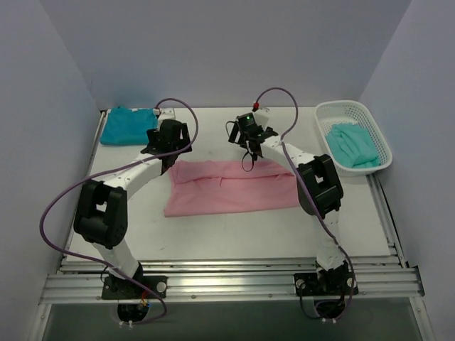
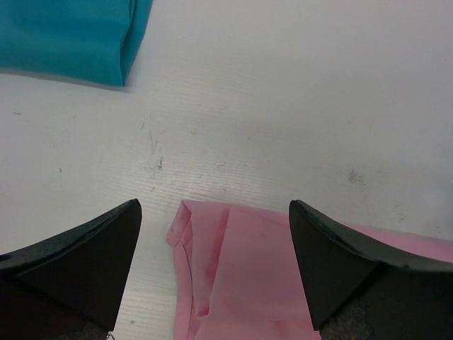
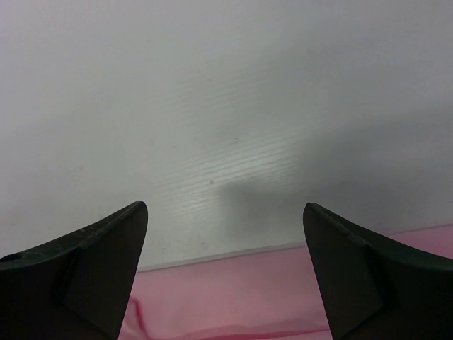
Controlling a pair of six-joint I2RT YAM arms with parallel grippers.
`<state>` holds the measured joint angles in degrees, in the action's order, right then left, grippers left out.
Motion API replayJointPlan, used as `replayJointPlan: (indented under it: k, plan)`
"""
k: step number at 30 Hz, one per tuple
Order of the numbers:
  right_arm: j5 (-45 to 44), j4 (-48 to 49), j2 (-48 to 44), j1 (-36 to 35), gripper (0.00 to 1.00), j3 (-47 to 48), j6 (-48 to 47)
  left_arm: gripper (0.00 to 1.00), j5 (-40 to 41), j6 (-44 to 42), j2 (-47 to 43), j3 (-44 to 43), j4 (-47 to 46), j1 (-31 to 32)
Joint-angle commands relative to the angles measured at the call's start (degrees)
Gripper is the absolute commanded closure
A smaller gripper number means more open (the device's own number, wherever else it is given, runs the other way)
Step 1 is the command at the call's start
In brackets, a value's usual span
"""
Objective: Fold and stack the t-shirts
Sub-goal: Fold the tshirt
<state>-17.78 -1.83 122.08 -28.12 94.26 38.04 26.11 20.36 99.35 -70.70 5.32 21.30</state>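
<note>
A light pink t-shirt [image 1: 231,186] lies folded into a wide band across the middle of the table. My left gripper [image 1: 173,156] hangs open over its far left corner; in the left wrist view that corner [image 2: 241,276] lies between the spread fingers [image 2: 85,255]. Over the shirt's far edge my right gripper [image 1: 250,160] is open, and the right wrist view shows the pink edge [image 3: 233,297] below the gap, with nothing held. A deep teal t-shirt [image 1: 128,126] [image 2: 71,35] lies folded at the back left. A paler mint-teal t-shirt [image 1: 352,144] sits crumpled in the basket.
A white mesh basket [image 1: 341,106] stands at the back right. Grey walls close in the table on the left, back and right. Purple cables loop above both arms. An aluminium rail runs along the near edge.
</note>
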Motion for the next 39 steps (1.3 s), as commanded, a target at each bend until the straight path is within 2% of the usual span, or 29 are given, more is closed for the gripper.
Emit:
replayJointPlan:
  k: [1, 8, 18, 39]
  plan:
    - [1.7, -1.0, 1.0, -4.4, 0.13, 6.2, -1.7, 0.06, -2.1, 0.3, -1.4, 0.7, -4.4, -1.2]
    - [2.2, -2.8, 2.8, -9.4, 0.13, 8.7, -2.1, 0.06, -2.9, 0.8, -1.7, 2.2, -4.4, -2.5]
    - [4.2, -1.2, 4.4, -12.2, 0.15, 4.8, -1.0, 0.06, -2.9, 2.1, -4.6, 4.6, -7.2, -3.0]
    - [3.1, -2.3, 10.1, -18.0, 0.21, 8.5, -0.7, 0.06, -3.1, 3.2, -5.2, 6.1, -7.8, -3.1]
